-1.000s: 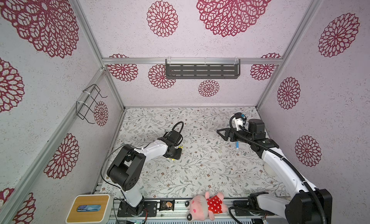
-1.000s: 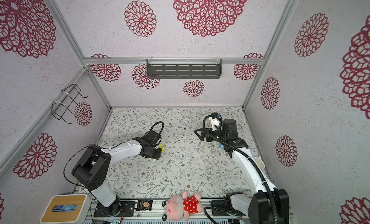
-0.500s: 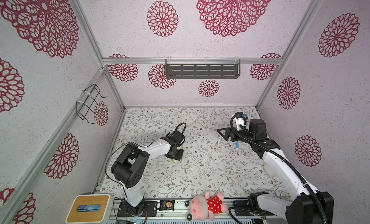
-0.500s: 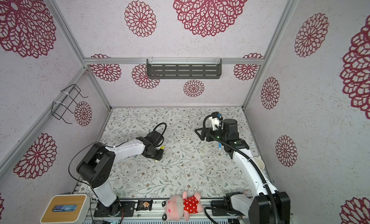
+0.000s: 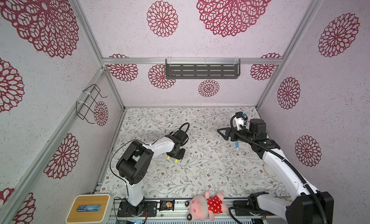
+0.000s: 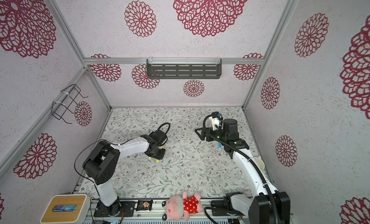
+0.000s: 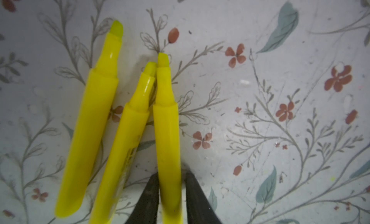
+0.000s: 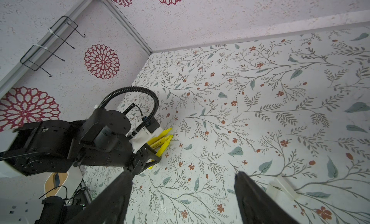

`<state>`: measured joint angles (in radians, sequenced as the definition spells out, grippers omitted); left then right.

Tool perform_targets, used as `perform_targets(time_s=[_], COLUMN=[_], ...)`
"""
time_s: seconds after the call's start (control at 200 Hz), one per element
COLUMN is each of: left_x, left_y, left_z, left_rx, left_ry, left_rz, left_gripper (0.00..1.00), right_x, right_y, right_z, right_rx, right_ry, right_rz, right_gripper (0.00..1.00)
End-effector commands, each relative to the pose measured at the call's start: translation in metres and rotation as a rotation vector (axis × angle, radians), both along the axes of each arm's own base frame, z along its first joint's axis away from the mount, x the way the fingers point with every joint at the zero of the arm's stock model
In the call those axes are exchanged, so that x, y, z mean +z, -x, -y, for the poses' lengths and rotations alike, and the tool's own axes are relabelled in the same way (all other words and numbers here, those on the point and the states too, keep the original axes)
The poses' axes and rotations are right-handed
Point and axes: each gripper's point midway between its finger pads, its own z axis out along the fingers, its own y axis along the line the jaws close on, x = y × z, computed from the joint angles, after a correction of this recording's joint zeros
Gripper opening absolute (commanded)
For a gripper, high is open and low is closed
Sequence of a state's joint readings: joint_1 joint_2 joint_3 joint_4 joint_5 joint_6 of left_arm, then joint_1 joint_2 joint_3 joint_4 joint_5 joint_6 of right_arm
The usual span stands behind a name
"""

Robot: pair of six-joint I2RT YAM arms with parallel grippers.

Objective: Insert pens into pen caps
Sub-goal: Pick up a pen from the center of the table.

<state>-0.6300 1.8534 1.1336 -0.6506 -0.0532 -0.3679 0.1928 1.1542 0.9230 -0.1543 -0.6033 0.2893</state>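
Note:
Three yellow pens [image 7: 88, 120] lie side by side on the flowered table cover, uncapped tips all pointing the same way. My left gripper [image 7: 171, 177] is down on them, its dark fingers pressed to either side of the outermost yellow pen [image 7: 167, 120], which still rests on the cover. In both top views the left gripper [image 5: 176, 154] [image 6: 157, 153] hides most of the pens. A blue pen [image 5: 237, 145] and a whitish pen cap [image 5: 220, 148] [image 8: 282, 188] lie beside my right gripper [image 8: 183, 175] [image 5: 224, 131], which hovers open and empty.
A pink plush toy [image 5: 206, 206], a snack packet [image 5: 167, 205] and a wood-topped box [image 5: 88, 208] sit along the front rail. A white cup [image 6: 259, 164] stands by the right arm. A dark shelf [image 5: 202, 71] and a wire rack [image 5: 90, 102] hang on the walls.
My left gripper shifted a little to the right over the yellow pens and its jaws closed in around one. The right arm has hardly moved.

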Motion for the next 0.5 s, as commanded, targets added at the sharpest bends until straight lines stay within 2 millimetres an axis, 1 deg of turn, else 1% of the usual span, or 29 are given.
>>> perform_targets(time_s=[0.0,0.245,0.37,0.495], left_x=[-0.017,-0.016,-0.010,0.005], left_y=[0.015,0.016,0.017,0.012], left_z=[-0.004,0.005,0.011,0.019], left_rx=[-0.018,-0.032,-0.043,-0.040], left_ry=[-0.044,-0.016,0.011,0.079], left_rz=[-0.069,-0.078,-0.069,-0.017], left_gripper=[0.19,0.00,0.00,0.00], right_x=[0.013,0.014,0.017,0.022], right_y=[-0.001,0.000,-0.001,-0.001], right_z=[-0.001,0.000,0.002,0.006], right_rx=[0.002,-0.004,-0.020,-0.041], right_ry=[-0.003,-0.003,0.005,0.019], right_rz=[0.052,0.051,0.057,0.066], right_gripper=[0.83,0.83,0.82,0.82])
